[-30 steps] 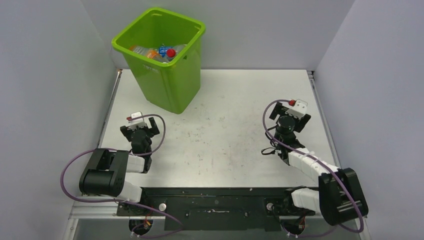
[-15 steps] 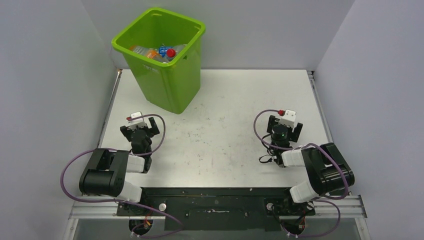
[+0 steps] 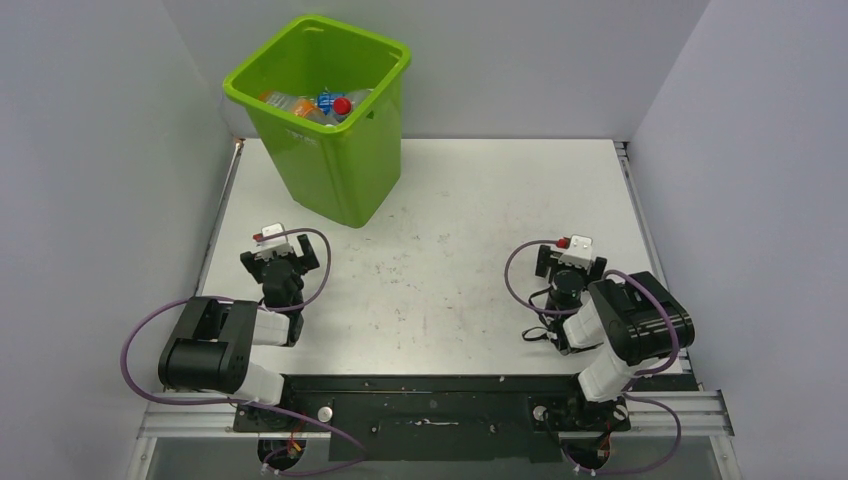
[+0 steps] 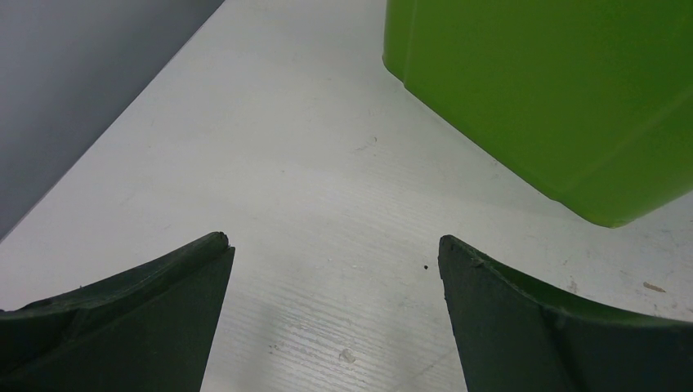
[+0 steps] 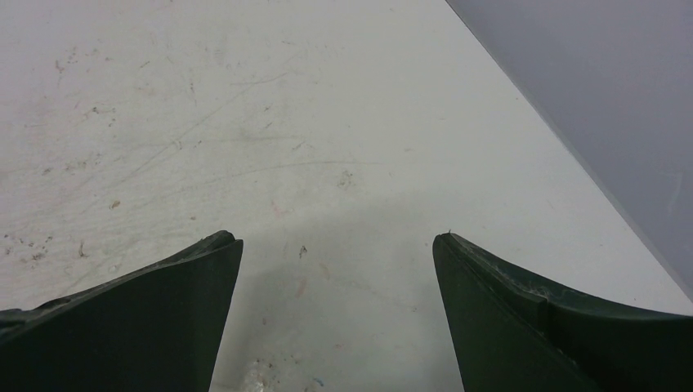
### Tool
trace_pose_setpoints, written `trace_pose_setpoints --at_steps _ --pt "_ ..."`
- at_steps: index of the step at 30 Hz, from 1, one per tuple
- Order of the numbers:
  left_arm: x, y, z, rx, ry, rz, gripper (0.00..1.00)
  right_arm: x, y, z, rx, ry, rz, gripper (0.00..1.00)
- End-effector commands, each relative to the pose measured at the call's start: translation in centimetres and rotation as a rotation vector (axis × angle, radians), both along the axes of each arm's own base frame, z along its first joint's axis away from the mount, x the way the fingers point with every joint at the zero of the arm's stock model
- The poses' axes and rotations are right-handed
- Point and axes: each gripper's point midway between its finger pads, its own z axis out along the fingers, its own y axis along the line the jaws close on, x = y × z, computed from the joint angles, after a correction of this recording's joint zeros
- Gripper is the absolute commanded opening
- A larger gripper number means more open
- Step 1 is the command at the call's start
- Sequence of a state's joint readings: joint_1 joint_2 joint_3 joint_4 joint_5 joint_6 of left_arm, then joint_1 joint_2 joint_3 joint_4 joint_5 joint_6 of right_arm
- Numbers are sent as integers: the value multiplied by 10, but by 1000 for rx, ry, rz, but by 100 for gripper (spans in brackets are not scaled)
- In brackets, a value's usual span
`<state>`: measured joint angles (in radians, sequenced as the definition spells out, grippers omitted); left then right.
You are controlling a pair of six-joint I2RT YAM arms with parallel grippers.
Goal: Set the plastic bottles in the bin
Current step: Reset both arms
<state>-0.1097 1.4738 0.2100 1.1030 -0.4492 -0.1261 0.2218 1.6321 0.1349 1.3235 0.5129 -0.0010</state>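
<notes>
The lime-green bin stands at the far left of the table, and several plastic bottles, one with a red cap and one with a blue label, lie inside it. No bottle shows on the table. My left gripper rests low near the left edge, in front of the bin, open and empty. In the left wrist view the left gripper has bare table between its fingers, with the bin's wall ahead to the right. My right gripper sits low at the near right, open and empty. The right gripper has only scuffed table between its fingers.
Grey walls close in the white table on the left, back and right. A black rail carrying both arm bases runs along the near edge. In the right wrist view the table's right edge meets the wall.
The right arm has lowered its open gripper toward the table. The left arm, bin and bottles have not moved.
</notes>
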Motion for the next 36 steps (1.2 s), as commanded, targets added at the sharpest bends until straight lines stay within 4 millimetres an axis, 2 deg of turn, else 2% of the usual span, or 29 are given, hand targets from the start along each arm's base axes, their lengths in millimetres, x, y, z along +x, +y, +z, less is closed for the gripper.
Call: trace_pose_setpoints --at_steps 1,11,36 --pt "9 0 18 -7 -65 9 96 28 3 21 54 -73 28 90" --pt "11 0 18 -10 -64 6 96 39 -1 14 107 -39 59 90" --pt "10 -1 19 -6 -67 6 96 36 -2 17 95 -51 56 90"
